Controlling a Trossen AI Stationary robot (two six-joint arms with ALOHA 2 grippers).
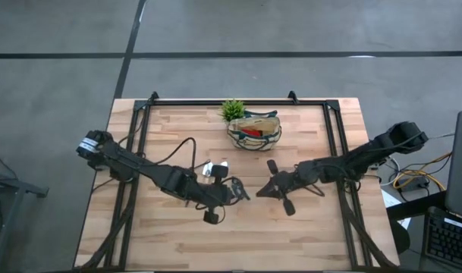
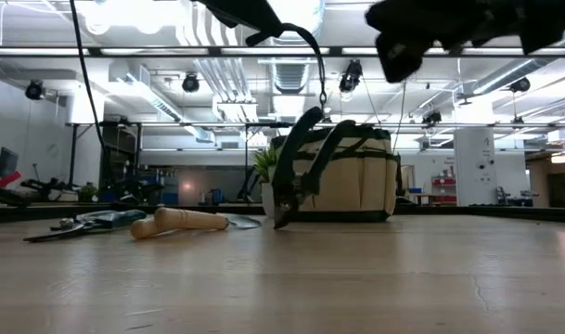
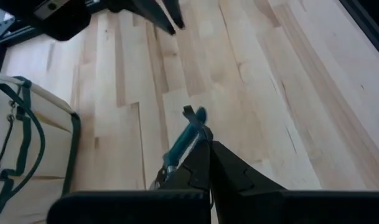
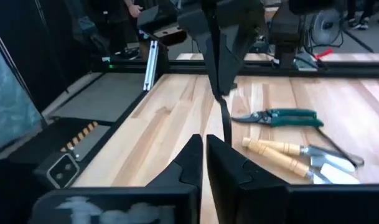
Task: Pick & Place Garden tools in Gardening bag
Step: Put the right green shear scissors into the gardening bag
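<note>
I am keeping both arms raised over mid-bench [image 1: 306, 235]. The left end effector [image 1: 240, 192] is hanging tip-down with its fingers pressed together on the strap of hanging green-handled shears, which I judge a poor stance for another pick until they spread. The right end effector [image 1: 267, 189] is facing it from the right, likewise closed but empty, and moving. Just left of the left one, another pair of shears [image 4: 276, 116] and two wooden-handled tools [image 4: 289, 154] are lying flat, side by side, within easy reach. Farther back the bag [image 1: 255, 130] is standing upright, mouth open, with a red lump [image 1: 251, 133] showing inside. A plant [image 1: 232, 111] is sitting at its far left. The pale planks are looking bare elsewhere; beyond, a lit workshop is showing.
</note>
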